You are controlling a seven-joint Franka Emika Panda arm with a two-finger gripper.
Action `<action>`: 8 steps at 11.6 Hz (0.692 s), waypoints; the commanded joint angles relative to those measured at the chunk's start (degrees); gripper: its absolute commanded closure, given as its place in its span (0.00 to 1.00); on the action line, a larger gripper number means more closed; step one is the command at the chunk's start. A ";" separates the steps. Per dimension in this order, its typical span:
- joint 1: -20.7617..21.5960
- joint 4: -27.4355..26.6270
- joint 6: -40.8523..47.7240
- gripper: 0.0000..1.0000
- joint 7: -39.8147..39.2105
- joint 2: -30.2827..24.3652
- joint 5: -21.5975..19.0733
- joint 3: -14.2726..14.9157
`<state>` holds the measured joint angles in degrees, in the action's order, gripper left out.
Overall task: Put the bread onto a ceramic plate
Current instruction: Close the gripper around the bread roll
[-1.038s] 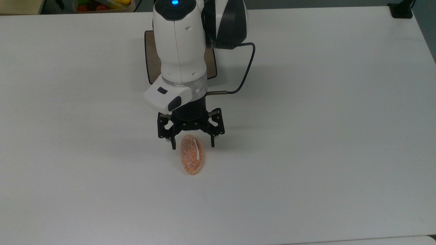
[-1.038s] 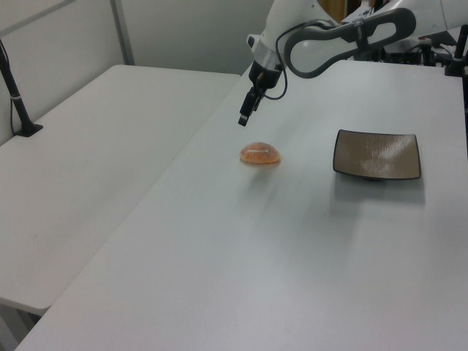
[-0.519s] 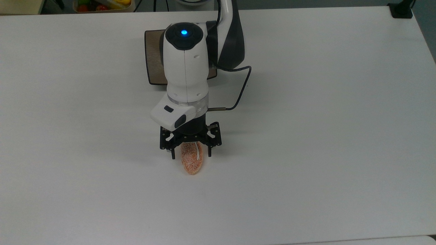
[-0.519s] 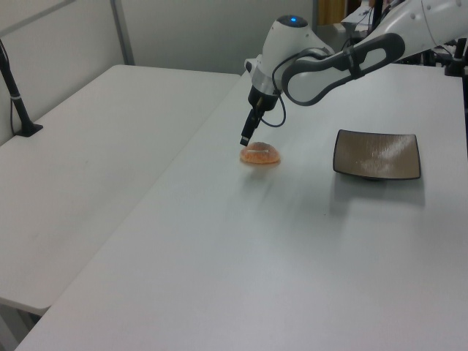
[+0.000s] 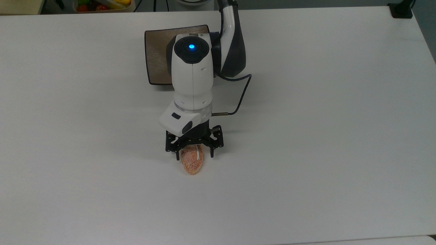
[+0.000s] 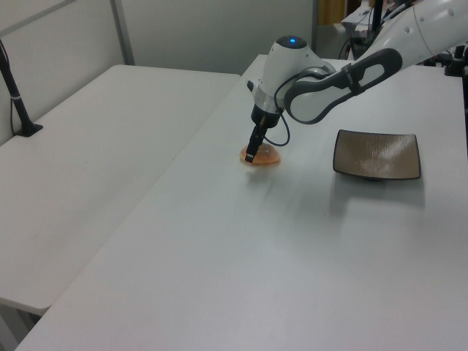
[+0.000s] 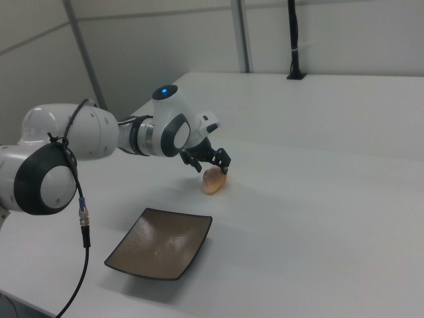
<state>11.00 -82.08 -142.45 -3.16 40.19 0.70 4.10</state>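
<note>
Gripper (image 5: 193, 157) has been lowered; open fingers (image 5: 177, 157) now straddle the bread (image 5: 192, 162) on desk (image 5: 306, 136); grasp judged imminent, ceramic plate (image 5: 156, 54) well behind.

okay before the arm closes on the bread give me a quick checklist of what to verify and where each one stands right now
1. Gripper down at the bread: ok.
2. Jaws open, one on each side of the loaf in the top view: ok.
3. Bread lying flat on the table, not lifted: ok.
4. Jaws low enough to grip the loaf's sides: cannot tell.
5. Ceramic plate bare and ready to receive: ok.
6. Path from bread to plate free of other things: ok.
</note>
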 commanded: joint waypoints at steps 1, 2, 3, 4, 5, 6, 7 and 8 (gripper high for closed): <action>0.51 -1.94 -1.60 0.00 1.40 -0.47 1.32 0.21; 0.51 -2.12 -1.60 0.01 1.40 -0.47 1.32 0.21; 0.51 -2.47 -1.60 0.11 1.40 -0.55 1.32 0.21; 0.51 -2.56 -1.60 0.24 1.40 -0.55 1.32 0.21; 0.51 -2.56 -1.52 0.38 1.40 -0.64 1.23 0.21; 0.42 -2.56 -1.52 0.51 1.40 -0.73 1.15 0.21; 0.42 -2.56 -1.52 0.63 1.40 -0.82 0.97 0.21; 0.42 -2.56 -1.43 0.67 1.49 -1.08 0.71 0.21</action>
<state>11.11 -83.20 -142.53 -3.15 40.27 0.72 4.10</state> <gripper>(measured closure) 0.454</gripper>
